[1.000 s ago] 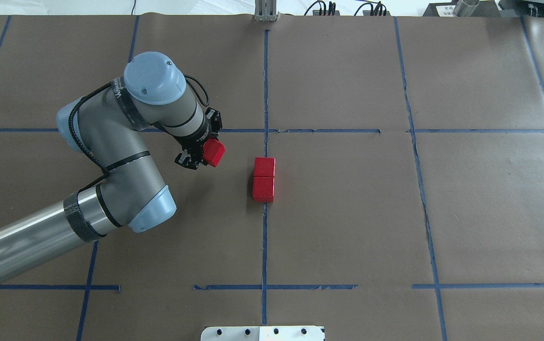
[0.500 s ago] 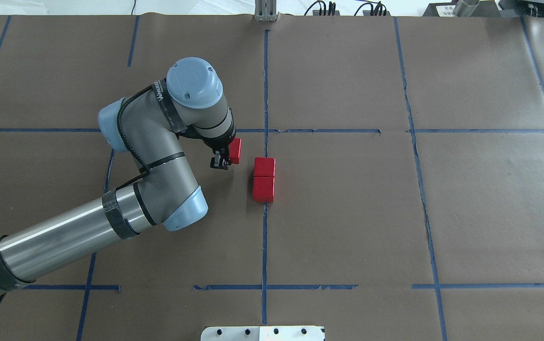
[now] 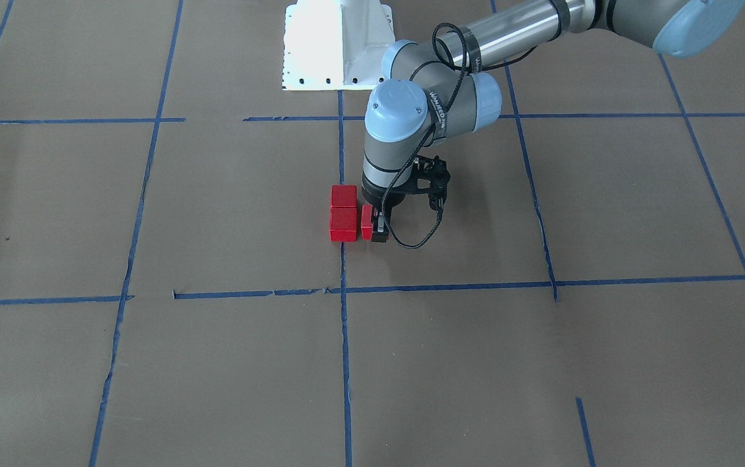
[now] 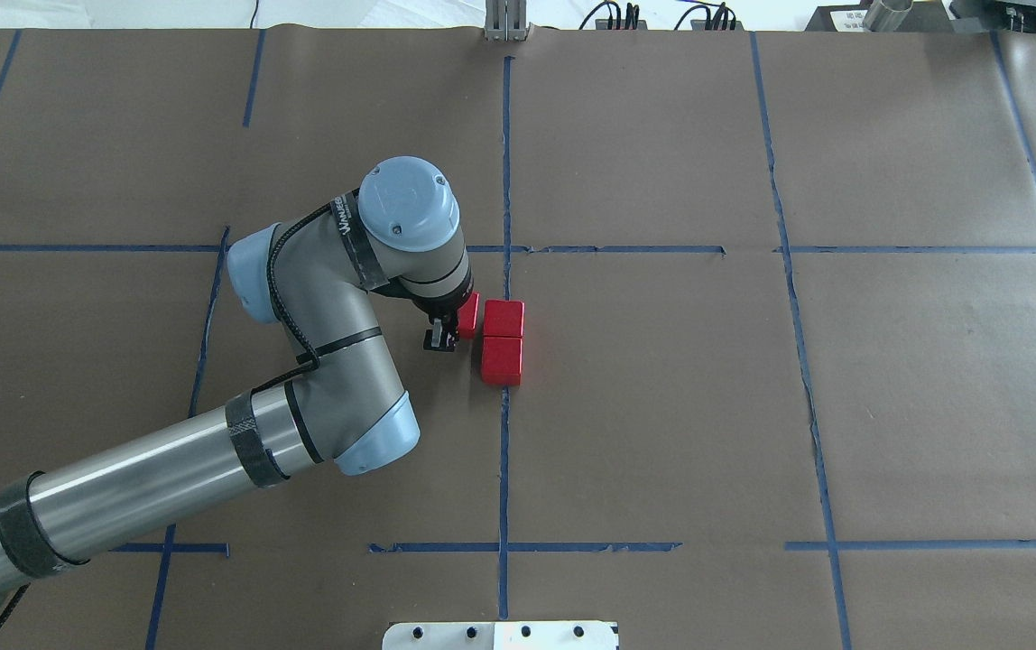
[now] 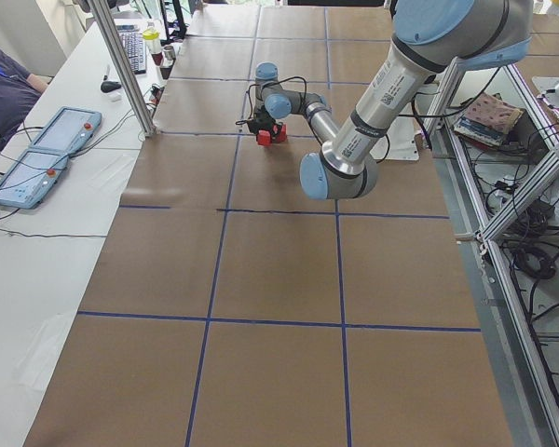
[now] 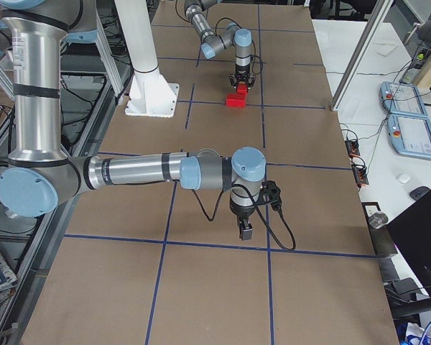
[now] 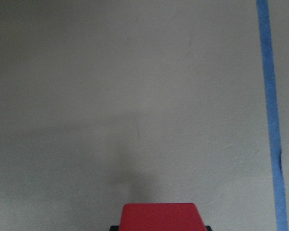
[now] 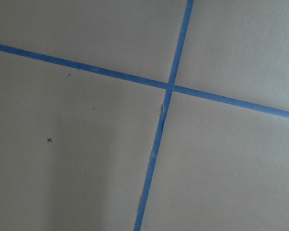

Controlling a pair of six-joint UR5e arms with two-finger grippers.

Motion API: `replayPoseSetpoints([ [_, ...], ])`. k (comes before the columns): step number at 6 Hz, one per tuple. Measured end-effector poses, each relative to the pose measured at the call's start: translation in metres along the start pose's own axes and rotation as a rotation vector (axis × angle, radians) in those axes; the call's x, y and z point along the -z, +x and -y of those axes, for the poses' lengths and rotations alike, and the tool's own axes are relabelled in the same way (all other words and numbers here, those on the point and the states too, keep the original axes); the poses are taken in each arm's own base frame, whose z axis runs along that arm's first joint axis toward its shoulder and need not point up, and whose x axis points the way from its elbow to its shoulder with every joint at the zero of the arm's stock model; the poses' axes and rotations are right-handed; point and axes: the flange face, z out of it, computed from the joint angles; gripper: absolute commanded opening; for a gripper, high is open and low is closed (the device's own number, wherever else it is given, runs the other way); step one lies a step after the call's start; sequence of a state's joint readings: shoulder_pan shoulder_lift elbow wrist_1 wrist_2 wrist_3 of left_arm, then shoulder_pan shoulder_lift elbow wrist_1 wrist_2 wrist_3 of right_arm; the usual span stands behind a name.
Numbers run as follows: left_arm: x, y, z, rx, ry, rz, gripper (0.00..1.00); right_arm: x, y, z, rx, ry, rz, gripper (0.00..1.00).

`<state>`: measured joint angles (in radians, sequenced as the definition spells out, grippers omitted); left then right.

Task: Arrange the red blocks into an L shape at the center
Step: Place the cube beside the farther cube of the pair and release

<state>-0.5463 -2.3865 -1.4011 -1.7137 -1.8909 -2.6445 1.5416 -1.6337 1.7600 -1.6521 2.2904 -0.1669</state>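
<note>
Two red blocks lie touching in a column on the vertical blue tape line of the center cell. My left gripper is shut on the third red block and holds it low, just left of the farther block with a narrow gap. The front view shows the same gripper, the held block and the pair. The left wrist view shows the held block. My right gripper hangs over bare paper far off; I cannot tell whether it is open.
The white robot base plate stands at the near edge of the table. A metal post stands at the far edge. Control pendants lie on a side table. Blue tape lines cross under the right wrist.
My left arm has moved right with the red block, turned its wrist, and brought the block down beside the farther of the two blocks on the line.
</note>
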Motion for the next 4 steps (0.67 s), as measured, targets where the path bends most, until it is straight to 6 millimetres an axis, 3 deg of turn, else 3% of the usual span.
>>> replayPoseSetpoints([
  [4,-0.0026,-0.0043,-0.0036,-0.003,-0.003,0.003,0.47,0.0002,-0.0001,0.0,0.001,0.0,-0.001,1.0],
])
